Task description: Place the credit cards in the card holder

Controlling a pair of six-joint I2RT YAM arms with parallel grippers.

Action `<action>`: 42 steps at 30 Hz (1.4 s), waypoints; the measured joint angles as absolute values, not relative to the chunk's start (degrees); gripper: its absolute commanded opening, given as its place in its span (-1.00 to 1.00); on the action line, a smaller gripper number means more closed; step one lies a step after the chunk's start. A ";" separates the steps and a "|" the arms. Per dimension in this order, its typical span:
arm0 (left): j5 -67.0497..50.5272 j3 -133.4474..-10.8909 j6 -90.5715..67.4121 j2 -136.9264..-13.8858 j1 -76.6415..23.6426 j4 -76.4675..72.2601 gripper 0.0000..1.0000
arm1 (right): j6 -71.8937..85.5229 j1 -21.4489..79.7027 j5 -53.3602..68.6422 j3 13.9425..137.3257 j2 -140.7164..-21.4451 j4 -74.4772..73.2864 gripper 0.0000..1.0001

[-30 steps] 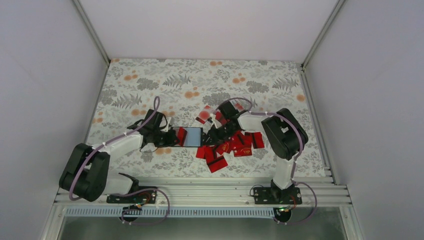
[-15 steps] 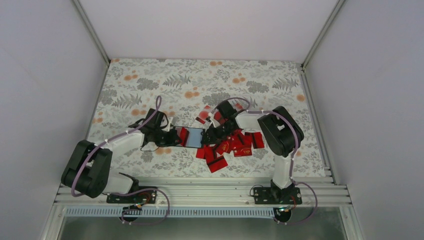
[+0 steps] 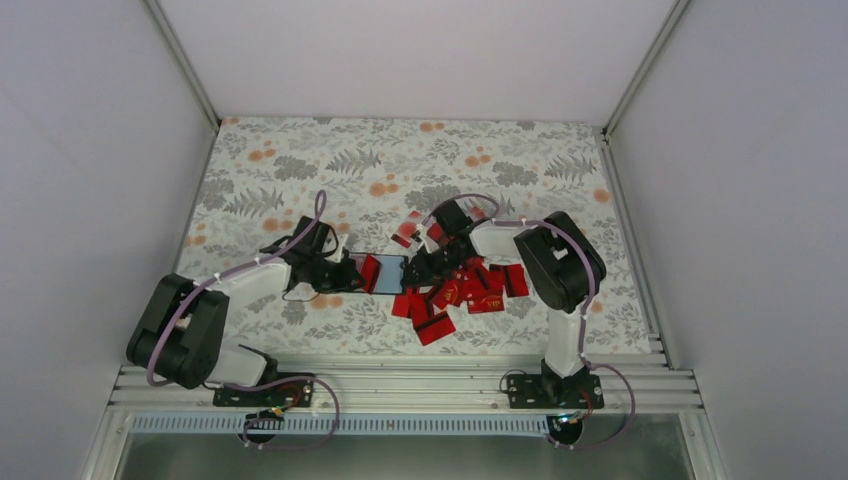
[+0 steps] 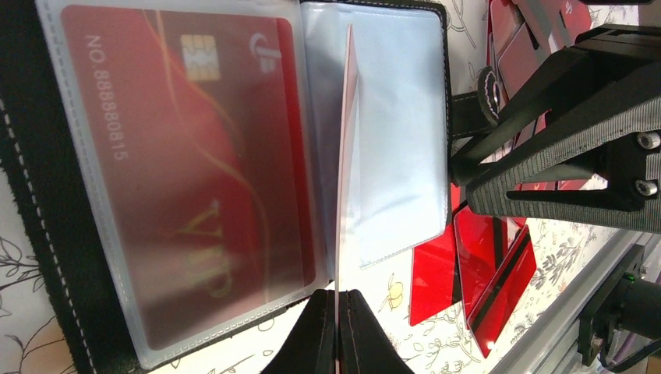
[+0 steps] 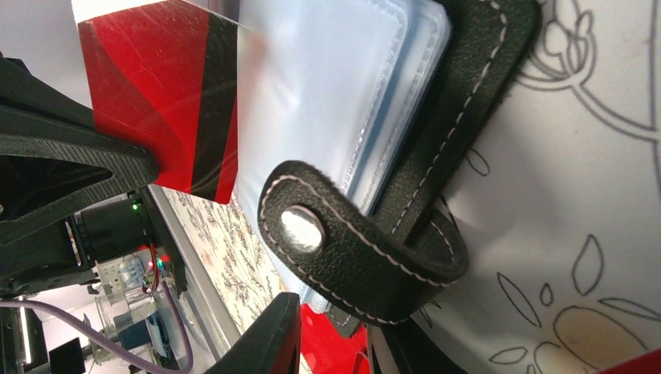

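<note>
While the right claw (image 5: pixel 331 343) narrowly grips the card holder (image 4: pixel 47 234) by its snap tab (image 5: pixel 351 249) on the tabletop (image 3: pixel 400 160), the left claw (image 4: pixel 337 335) pinches a credit card (image 5: pixel 156 101) edge-up, its long edge facing the clear pocket (image 4: pixel 397 140) straight ahead.

Holder (image 5: pixel 483 93) open; card (image 5: pixel 148 101) nxt to pockets (image 5: pixel 327 93).

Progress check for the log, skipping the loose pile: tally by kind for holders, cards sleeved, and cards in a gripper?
Card holder: 1
Sleeved card: 1
Held card, pinched in left gripper: 1
Total: 3
</note>
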State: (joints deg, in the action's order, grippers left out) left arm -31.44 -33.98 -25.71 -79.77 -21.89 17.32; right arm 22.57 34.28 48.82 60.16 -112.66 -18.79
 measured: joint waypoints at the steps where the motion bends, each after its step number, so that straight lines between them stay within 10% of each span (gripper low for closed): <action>1: -31.51 -33.98 -25.71 -79.85 -21.89 17.23 -0.95 | 22.63 34.28 48.73 60.23 -112.66 -18.83 -0.54; 42: -36.62 -26.09 -33.21 -83.24 -20.58 -4.95 -0.95 | 21.78 34.33 48.27 61.98 -113.62 -20.58 -0.55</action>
State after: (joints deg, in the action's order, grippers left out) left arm -36.62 -26.09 -33.21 -83.24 -20.58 -4.95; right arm 21.78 34.33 48.27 61.98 -113.62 -20.58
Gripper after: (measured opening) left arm 0.028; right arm 0.227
